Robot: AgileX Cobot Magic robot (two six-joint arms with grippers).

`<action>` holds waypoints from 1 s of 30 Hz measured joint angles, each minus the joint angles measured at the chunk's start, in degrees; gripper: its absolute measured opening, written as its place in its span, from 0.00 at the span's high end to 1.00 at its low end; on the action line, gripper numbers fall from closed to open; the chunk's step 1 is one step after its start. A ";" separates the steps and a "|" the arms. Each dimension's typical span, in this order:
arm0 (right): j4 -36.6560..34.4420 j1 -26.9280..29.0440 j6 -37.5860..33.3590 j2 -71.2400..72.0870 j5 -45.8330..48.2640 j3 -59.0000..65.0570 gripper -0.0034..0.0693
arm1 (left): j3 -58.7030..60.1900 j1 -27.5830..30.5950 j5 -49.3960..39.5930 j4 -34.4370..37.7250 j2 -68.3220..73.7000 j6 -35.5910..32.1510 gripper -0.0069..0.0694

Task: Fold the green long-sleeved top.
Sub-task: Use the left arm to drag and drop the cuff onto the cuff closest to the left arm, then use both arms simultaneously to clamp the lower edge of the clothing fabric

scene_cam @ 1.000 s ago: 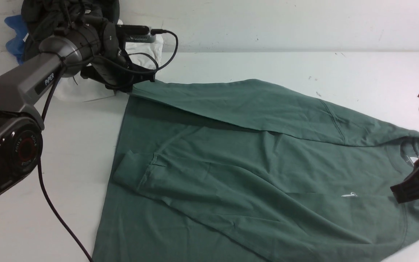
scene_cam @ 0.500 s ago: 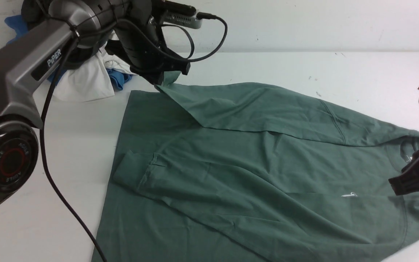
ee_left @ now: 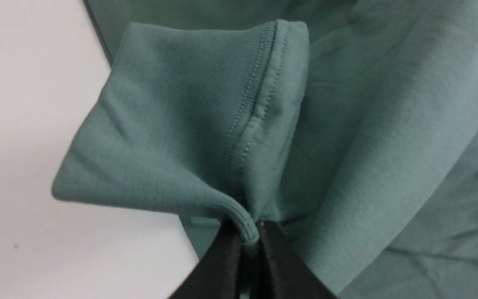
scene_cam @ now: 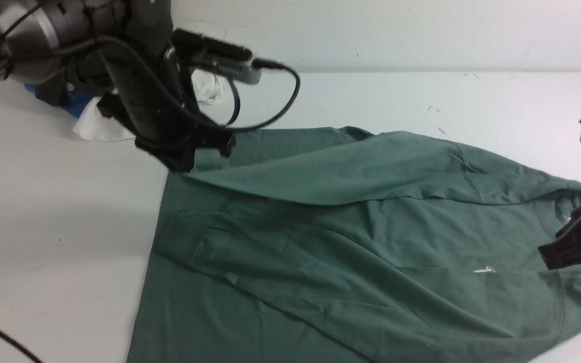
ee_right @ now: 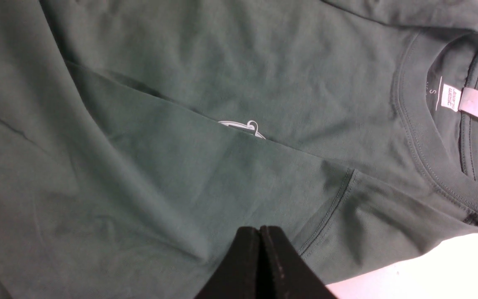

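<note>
The green top point(scene_cam: 351, 242) lies spread on the tabletop point(scene_cam: 58, 212). The left pincer point(ee_left: 250, 230), clamped on a sleeve cuff point(ee_left: 189, 124), has swung it inward over the body, which looks like the start of the sleeve fold. The right pincer point(ee_right: 260, 232) hovers closed and empty near the collar point(ee_right: 421, 137).

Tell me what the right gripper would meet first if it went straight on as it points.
Probably the green long-sleeved top, near its shoulder seam; the right gripper looks well above the fabric, though depth is unclear.
</note>
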State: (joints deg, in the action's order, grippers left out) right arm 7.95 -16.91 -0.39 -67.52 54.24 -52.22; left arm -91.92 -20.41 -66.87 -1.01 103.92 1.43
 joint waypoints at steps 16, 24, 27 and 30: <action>-0.32 0.00 0.00 0.00 -1.62 0.00 0.97 | 28.28 0.00 19.38 1.01 -4.70 0.79 0.79; -0.97 0.00 0.00 0.00 -1.62 0.00 0.97 | 27.68 0.00 17.94 0.55 -5.00 -0.71 0.37; -1.44 0.00 0.00 0.00 -0.34 -0.79 0.97 | 25.81 -1.13 12.73 -0.61 -7.54 -2.58 0.22; -2.34 0.00 0.00 0.00 1.06 -2.44 0.97 | 25.34 -3.70 10.02 -3.12 -12.52 -2.95 0.19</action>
State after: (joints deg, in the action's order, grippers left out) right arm 5.61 -16.91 -0.39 -67.52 55.30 -54.67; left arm -66.58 -24.11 -56.85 -4.13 91.39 -1.52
